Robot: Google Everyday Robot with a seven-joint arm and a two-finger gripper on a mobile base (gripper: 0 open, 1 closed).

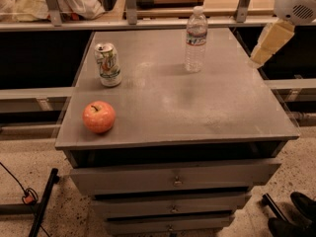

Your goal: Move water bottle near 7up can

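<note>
The water bottle (196, 39), clear with a white cap and a pale label band, stands upright at the back right of the grey cabinet top (197, 112). The 7up can (108, 64), white and green with a silver top, stands upright at the back left, well apart from the bottle. My gripper (262, 47), with cream-coloured fingers under a white arm housing, hangs at the right edge of the view, to the right of the bottle and off the cabinet's right side. It holds nothing.
A red-orange apple (98, 116) sits at the front left of the top. The cabinet has drawers (173, 179) below. A shelf rail with posts (131, 4) runs behind it. A dark bar and cable (42, 204) lie on the floor at left.
</note>
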